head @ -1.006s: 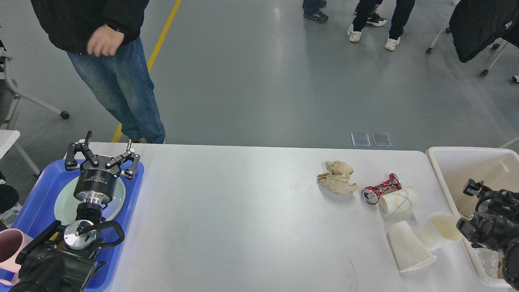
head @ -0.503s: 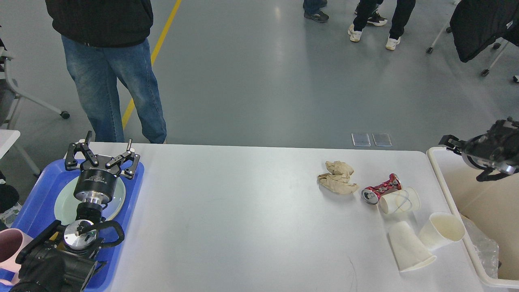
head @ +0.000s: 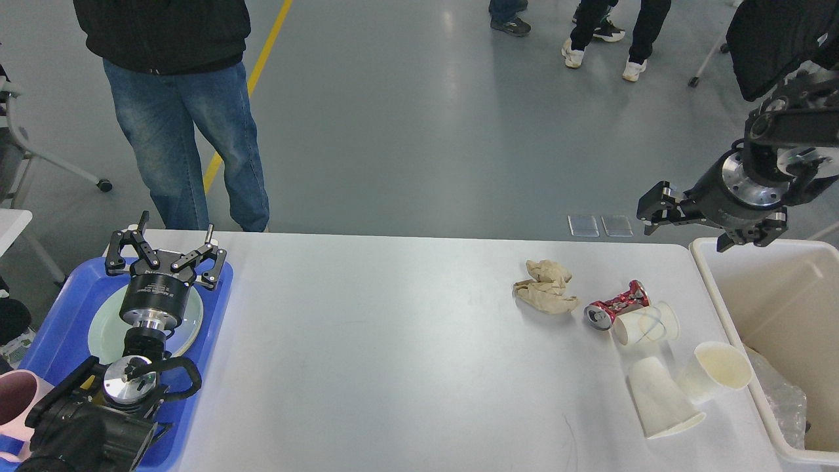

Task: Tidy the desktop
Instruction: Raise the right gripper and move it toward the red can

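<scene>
Nearest, at the lower left corner, a pink mug (head: 14, 400) sits on the blue plastic tray (head: 59, 314), partly hidden by the left arm. Above the tray, the left gripper (head: 164, 252) hovers over a pale green plate (head: 105, 331) with its fingers spread wide and nothing between them.

The desktop (head: 393, 354), a wide white tabletop, fills the lower half of the view between the tray and the cream-white bin (head: 727, 295) at the right edge; crumpled clear plastic (head: 783, 400) lies inside the bin.

On the desktop's right part, a white paper cup (head: 659, 396) lies on its side nearest the front, with a second tipped paper cup (head: 718, 377) just beside it. Behind them a third cup (head: 645, 324) lies touching a crushed red can (head: 616, 305). A crumpled brown paper wad (head: 544, 285) lies to the left of the can, apart from it.

Farther back, the right gripper (head: 695, 216) hangs in the air above the bin's far corner, empty; how far its fingers are parted I cannot tell.

Beyond the table, a person in jeans (head: 187, 124) stands on the grey floor (head: 406, 118) beside a yellow line (head: 252, 85).
</scene>
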Robot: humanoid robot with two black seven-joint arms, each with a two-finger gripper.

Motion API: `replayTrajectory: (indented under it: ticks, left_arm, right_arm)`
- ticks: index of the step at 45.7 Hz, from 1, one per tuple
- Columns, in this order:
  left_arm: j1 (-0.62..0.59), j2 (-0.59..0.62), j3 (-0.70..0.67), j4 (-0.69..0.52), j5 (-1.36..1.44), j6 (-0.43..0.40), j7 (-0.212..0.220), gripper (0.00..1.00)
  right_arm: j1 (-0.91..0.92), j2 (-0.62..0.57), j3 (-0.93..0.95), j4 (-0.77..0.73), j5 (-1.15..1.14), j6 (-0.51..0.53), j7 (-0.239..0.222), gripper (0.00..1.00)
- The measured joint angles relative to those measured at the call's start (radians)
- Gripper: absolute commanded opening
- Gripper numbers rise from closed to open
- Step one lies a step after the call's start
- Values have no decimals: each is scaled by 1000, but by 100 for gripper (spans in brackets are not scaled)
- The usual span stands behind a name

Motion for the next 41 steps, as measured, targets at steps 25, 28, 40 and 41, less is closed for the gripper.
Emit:
replayTrajectory:
  ticks: [25, 28, 40, 41]
  left_arm:
    - [0, 0, 0, 1, 0, 0, -1, 96]
    - [0, 0, 0, 1, 0, 0, -1, 96]
    - [0, 0, 0, 1, 0, 0, -1, 96]
    - [0, 0, 0, 1, 0, 0, -1, 96]
  right_arm:
    - [316, 13, -79, 409, 6, 81, -43, 100]
    - [326, 12, -90, 409, 8, 83, -43, 100]
    - [333, 7, -101, 391, 13, 78, -36, 100]
    - [335, 3, -104, 390, 13, 79, -32, 100]
